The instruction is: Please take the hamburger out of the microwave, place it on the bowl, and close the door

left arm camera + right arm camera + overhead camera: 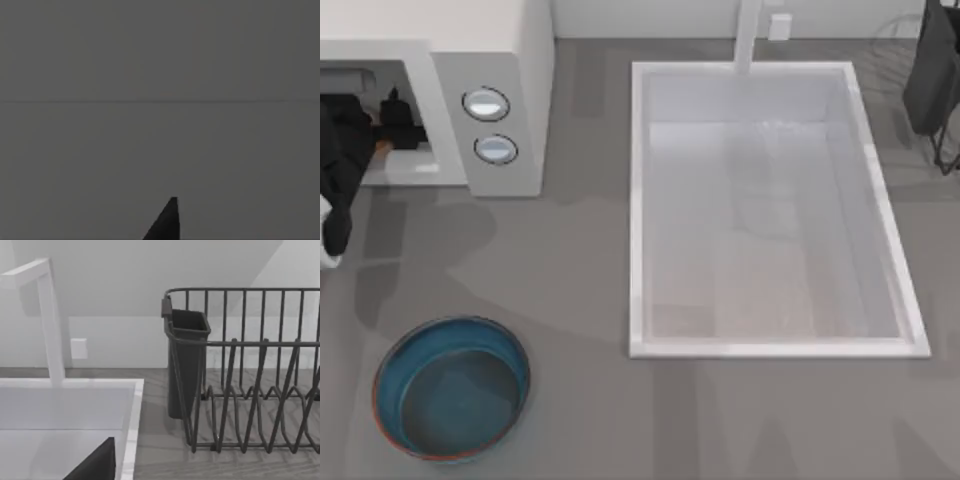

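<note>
Your left gripper (pixel 392 135) was reaching inside the microwave (pixel 510 60) cavity, far left; claw state unclear, hamburger unseen. Retrieval step. Next: withdraw toward the bowl (pixel 390 375), near left. Right arm parked.

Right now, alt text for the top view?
The left gripper reaches into the open microwave at top left. The blue bowl sits empty at bottom left, a white sink right of centre; a dark dish rack stands at top right.
</note>
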`<action>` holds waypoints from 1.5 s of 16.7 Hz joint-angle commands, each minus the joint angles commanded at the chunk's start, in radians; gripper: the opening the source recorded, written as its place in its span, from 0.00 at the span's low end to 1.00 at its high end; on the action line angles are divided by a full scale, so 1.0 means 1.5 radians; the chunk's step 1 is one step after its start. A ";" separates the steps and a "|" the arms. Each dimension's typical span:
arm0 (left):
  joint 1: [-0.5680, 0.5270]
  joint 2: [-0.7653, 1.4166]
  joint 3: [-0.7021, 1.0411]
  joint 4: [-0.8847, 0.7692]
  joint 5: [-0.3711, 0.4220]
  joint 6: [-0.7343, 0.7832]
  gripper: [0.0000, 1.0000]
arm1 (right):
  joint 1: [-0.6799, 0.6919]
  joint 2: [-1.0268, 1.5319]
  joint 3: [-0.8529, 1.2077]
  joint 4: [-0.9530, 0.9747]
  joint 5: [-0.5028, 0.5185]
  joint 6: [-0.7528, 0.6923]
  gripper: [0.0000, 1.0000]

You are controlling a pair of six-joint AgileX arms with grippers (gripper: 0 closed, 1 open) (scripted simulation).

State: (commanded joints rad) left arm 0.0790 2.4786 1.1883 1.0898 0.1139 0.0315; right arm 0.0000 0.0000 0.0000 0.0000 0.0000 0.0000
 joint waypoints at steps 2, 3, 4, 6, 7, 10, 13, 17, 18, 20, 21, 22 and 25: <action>0.006 -0.037 -0.110 0.063 0.005 0.002 0.00 | 0.000 0.000 0.000 0.000 0.000 0.000 1.00; 0.009 -0.054 -0.162 0.094 0.008 0.002 0.00 | 0.000 0.000 0.000 0.000 0.000 0.000 1.00; 0.012 -0.071 -0.210 0.124 0.011 0.003 0.00 | 0.000 0.000 0.000 0.000 0.000 0.000 1.00; 0.017 -0.101 -0.288 0.176 0.015 0.004 0.00 | 0.000 0.000 0.000 0.000 0.000 0.000 1.00; 0.019 -0.114 -0.316 0.196 0.017 0.005 0.00 | 0.000 0.000 0.000 0.000 0.000 0.000 1.00; 0.022 -0.134 -0.357 0.230 0.020 0.006 0.00 | 0.000 0.000 0.000 0.000 0.000 0.000 1.00; 0.022 -0.134 -0.358 0.231 0.020 0.006 0.00 | 0.000 0.000 0.000 0.000 0.000 0.000 1.00; 0.018 -0.154 -0.353 0.211 0.019 0.007 0.00 | 0.000 0.000 0.000 0.000 0.000 0.000 1.00; 0.018 -0.171 -0.352 0.195 0.019 0.007 0.00 | 0.000 0.000 0.000 0.000 0.000 0.000 1.00; 0.018 -0.214 -0.352 0.152 0.018 0.007 0.00 | 0.000 0.000 0.000 0.000 0.000 0.000 1.00; 0.018 -0.239 -0.352 0.127 0.018 0.007 0.00 | 0.000 0.000 0.000 0.000 0.000 0.000 1.00; 0.019 -0.266 -0.352 0.100 0.017 0.007 0.00 | 0.000 0.000 0.000 0.000 0.000 0.000 1.00; 0.019 -0.344 -0.353 0.019 0.016 0.008 0.00 | 0.000 0.000 0.000 0.000 0.000 0.000 1.00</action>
State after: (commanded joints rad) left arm 0.1072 1.9621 0.6595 1.1181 0.1386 0.0429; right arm 0.0000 0.0000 0.0000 0.0000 0.0000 0.0000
